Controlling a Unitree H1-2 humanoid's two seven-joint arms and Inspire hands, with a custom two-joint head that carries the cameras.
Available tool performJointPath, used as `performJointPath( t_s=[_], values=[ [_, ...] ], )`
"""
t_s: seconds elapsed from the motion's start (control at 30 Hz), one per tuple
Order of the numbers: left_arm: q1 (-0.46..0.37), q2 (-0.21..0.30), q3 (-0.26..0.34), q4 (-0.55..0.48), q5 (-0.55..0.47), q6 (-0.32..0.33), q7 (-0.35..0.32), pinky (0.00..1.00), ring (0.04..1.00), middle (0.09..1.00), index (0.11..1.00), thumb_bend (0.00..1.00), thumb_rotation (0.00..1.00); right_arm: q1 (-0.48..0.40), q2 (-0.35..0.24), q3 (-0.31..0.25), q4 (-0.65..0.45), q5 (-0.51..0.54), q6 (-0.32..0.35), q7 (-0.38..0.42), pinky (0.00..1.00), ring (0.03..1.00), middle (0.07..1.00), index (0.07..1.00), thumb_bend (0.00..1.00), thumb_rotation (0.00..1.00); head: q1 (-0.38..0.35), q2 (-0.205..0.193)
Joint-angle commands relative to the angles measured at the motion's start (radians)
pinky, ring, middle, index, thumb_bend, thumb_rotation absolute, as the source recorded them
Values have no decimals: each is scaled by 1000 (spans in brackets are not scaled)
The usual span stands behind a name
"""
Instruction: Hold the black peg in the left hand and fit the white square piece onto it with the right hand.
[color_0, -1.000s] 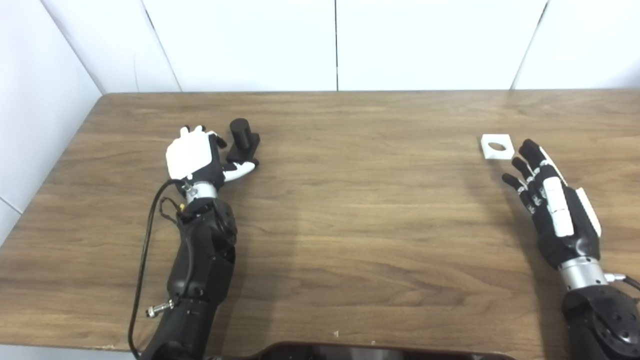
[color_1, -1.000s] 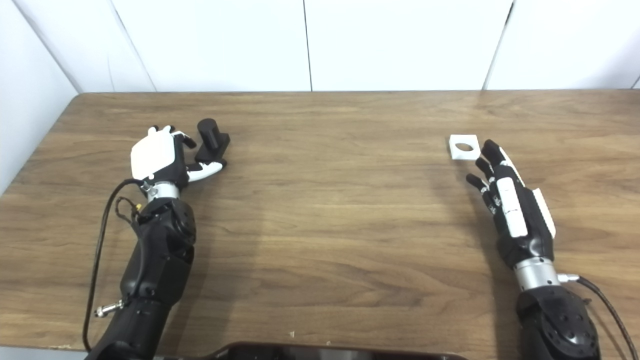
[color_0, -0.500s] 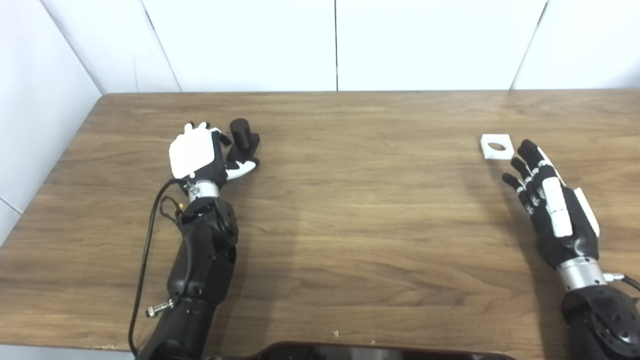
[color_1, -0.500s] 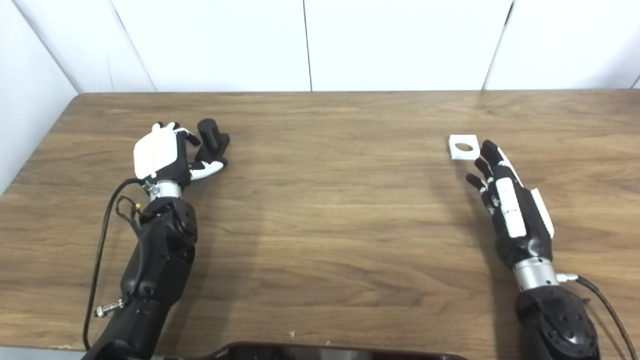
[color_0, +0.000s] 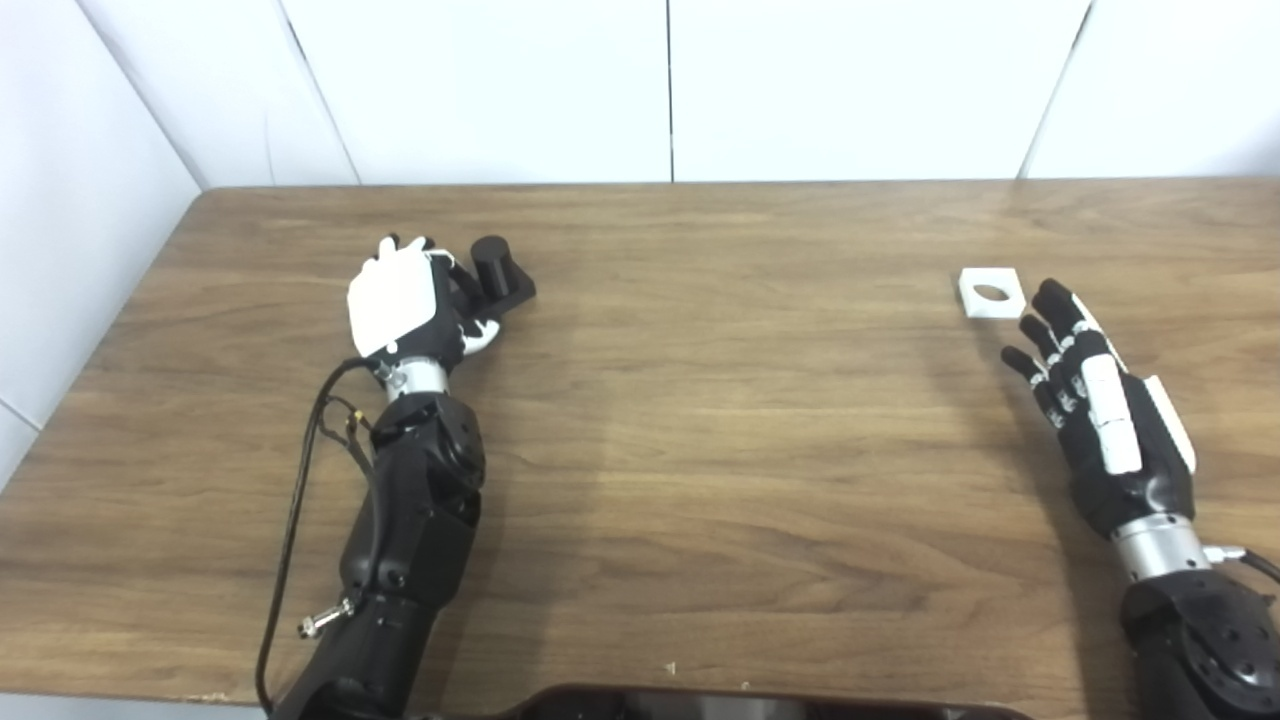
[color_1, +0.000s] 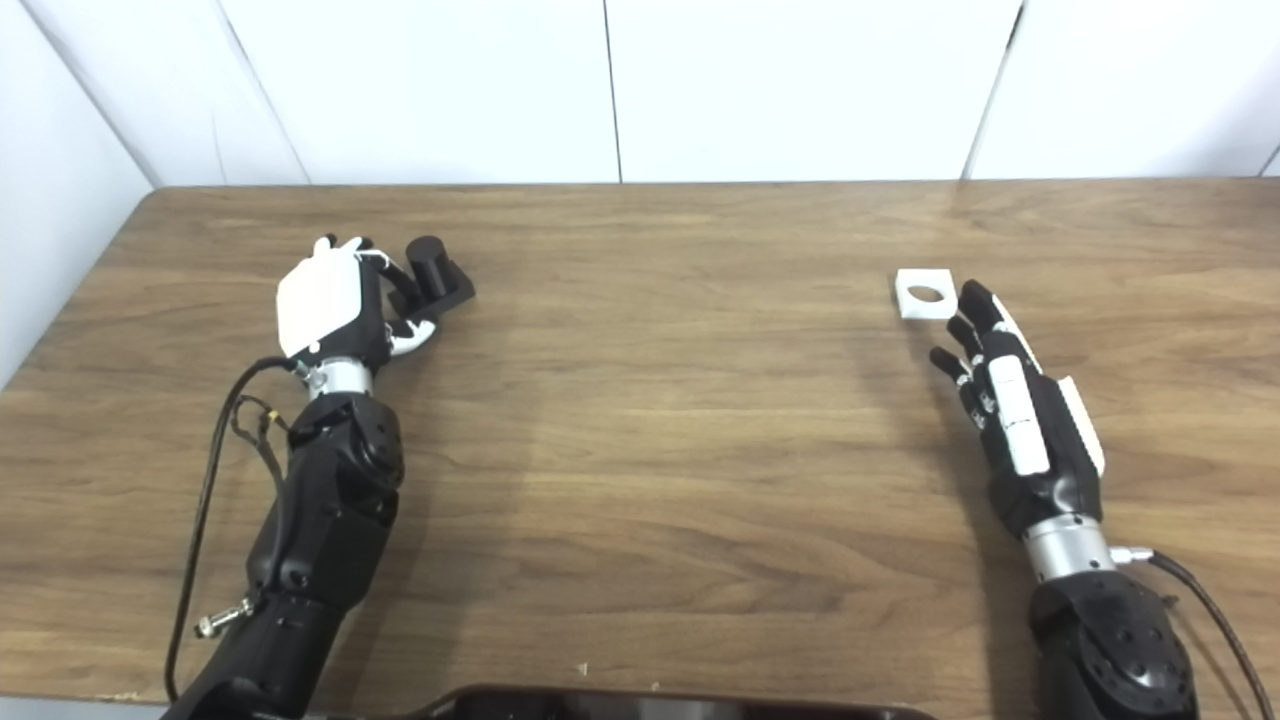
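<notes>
Peg (color_0: 497, 272) far left on table (color_0: 720, 420), square piece (color_0: 991, 293) far right

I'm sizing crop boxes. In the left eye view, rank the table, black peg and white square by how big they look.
1. Table, by far the largest.
2. Black peg, partly hidden by the left hand.
3. White square, only slightly smaller than the peg.
</notes>
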Motion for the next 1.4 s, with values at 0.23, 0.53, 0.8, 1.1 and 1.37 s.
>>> performJointPath(
  t_s=[0.23,0.53,0.8,1.1,1.37],
  values=[
    [-16,27,-7,-3,-48,10,60,979,1000,881,484,509,67,18,2,1,7,16,-17,10,909,981,981,953,582,877,-1,2],
    [-12,30,-17,8,-90,-1,94,996,1000,885,484,509,66,16,-8,3,18,18,-24,22,917,975,981,957,588,891,-1,1],
    [-13,35,-28,9,-104,6,103,998,1000,889,485,508,66,12,-10,1,21,19,-21,25,914,973,980,953,582,883,0,-2],
    [-10,38,-36,7,-125,3,120,997,1000,891,485,508,64,12,-24,16,30,13,-26,36,921,982,988,962,586,907,1,-6],
    [-8,38,-38,2,-116,11,111,999,1000,896,487,507,67,12,-37,28,34,7,-28,41,915,985,992,971,605,907,2,-6]
  ],
)
